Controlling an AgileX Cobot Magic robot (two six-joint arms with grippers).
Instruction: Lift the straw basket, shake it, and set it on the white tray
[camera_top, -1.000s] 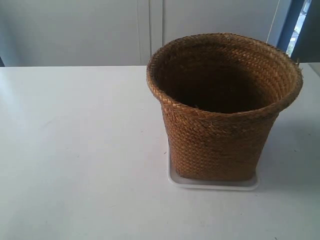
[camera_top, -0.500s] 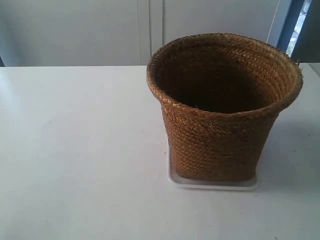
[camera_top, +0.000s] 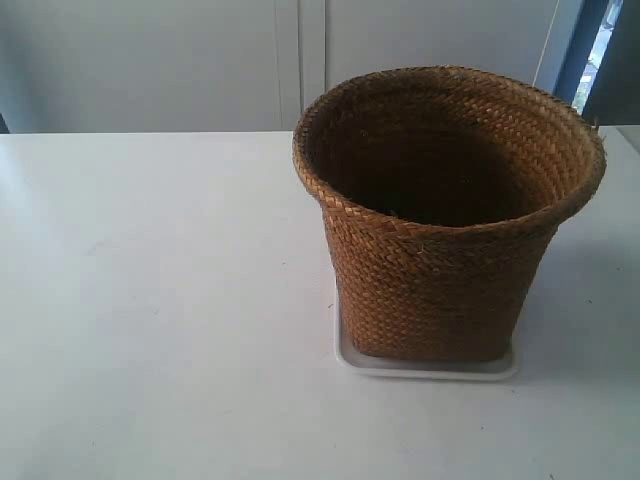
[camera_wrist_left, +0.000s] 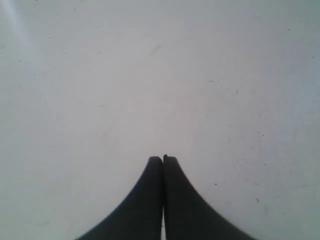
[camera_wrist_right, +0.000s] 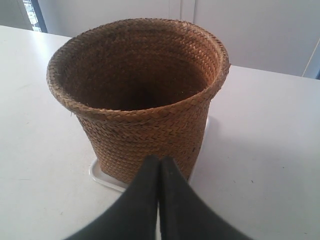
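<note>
The brown woven straw basket (camera_top: 445, 215) stands upright on the white tray (camera_top: 430, 368), whose rim shows under its base. In the right wrist view the basket (camera_wrist_right: 140, 95) fills the middle and the tray's corner (camera_wrist_right: 102, 177) peeks out below it. My right gripper (camera_wrist_right: 159, 161) is shut with nothing in it, and it lies in front of the basket's lower wall, apart from it. My left gripper (camera_wrist_left: 163, 159) is shut and empty over bare white table (camera_wrist_left: 150, 75). Neither arm shows in the exterior view.
The white table (camera_top: 150, 300) spreads wide at the exterior view's left of the basket. Pale cabinet doors (camera_top: 200, 60) stand behind the table's far edge, and a window strip (camera_top: 600, 50) shows at the back right.
</note>
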